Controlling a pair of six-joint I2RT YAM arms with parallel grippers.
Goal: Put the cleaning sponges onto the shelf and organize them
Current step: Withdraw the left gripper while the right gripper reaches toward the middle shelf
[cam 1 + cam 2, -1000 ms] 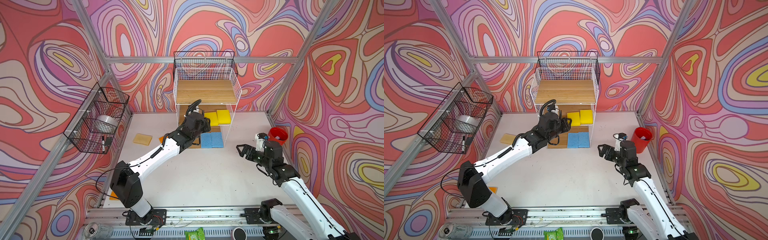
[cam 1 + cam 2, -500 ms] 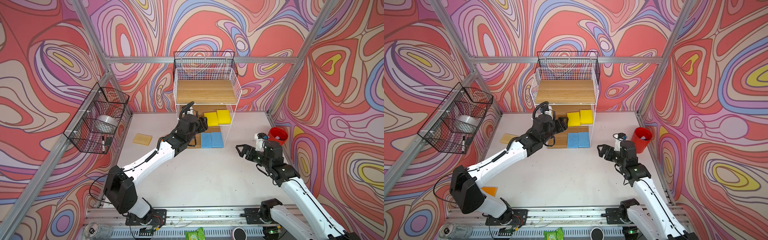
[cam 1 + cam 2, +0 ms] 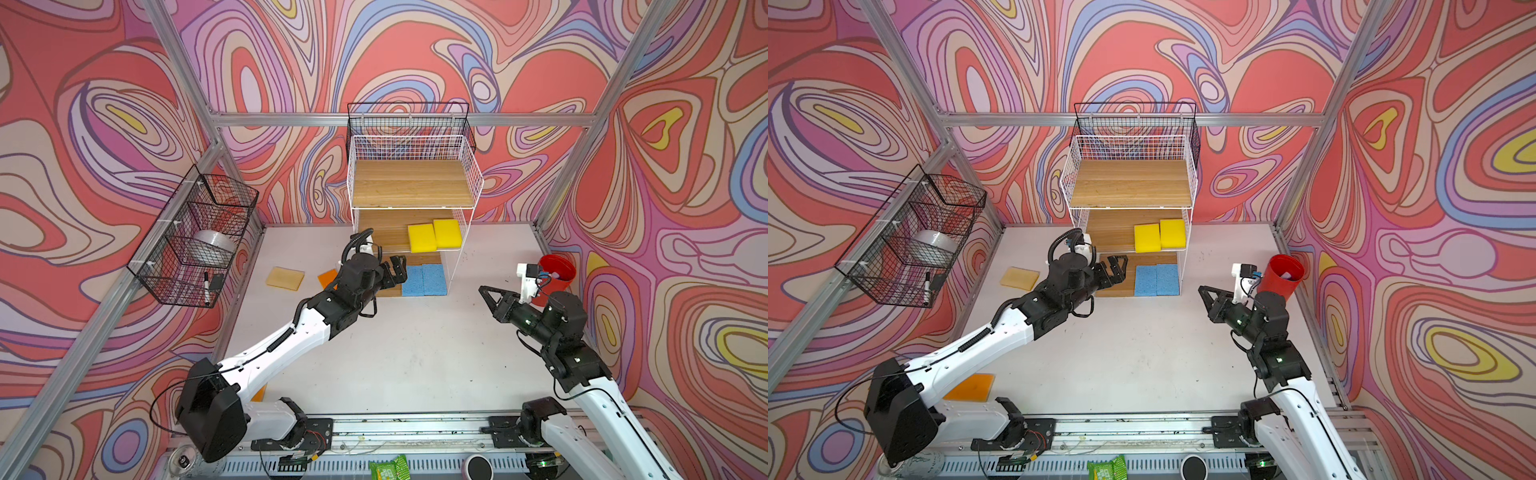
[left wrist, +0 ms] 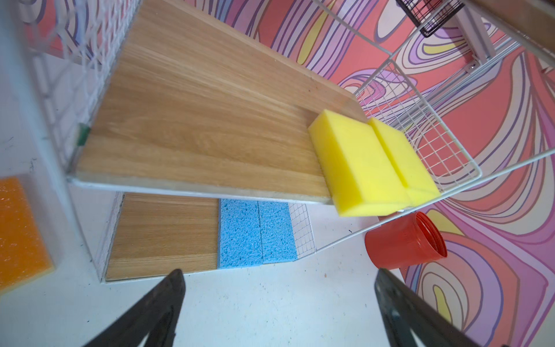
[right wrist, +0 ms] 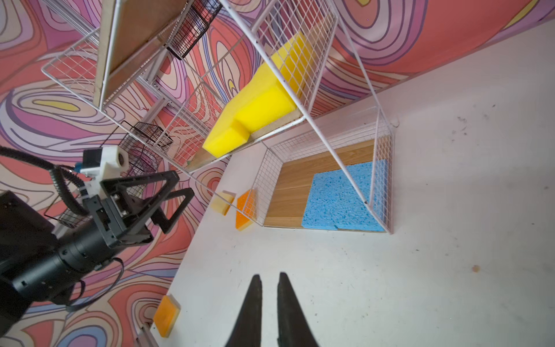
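My left gripper (image 3: 395,269) stands wide and empty before the left end of the shelf's (image 3: 411,183) bottom board. My right gripper (image 3: 483,289) is pinched closed on nothing over the worktop's (image 3: 415,357) right side. Two yellow sponges (image 3: 434,236) overhang the middle board's front edge at its right end. Two blue sponges (image 3: 426,279) lie at the bottom board's right end. Left of the shelf lie a tan-side-up sponge (image 3: 285,278) and an orange sponge (image 3: 326,277). A second orange sponge (image 3: 970,387) sits near the worktop's front left corner.

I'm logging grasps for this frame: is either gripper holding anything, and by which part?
Nothing is held. The left gripper is open and empty, facing the shelf; the right gripper is shut on nothing.
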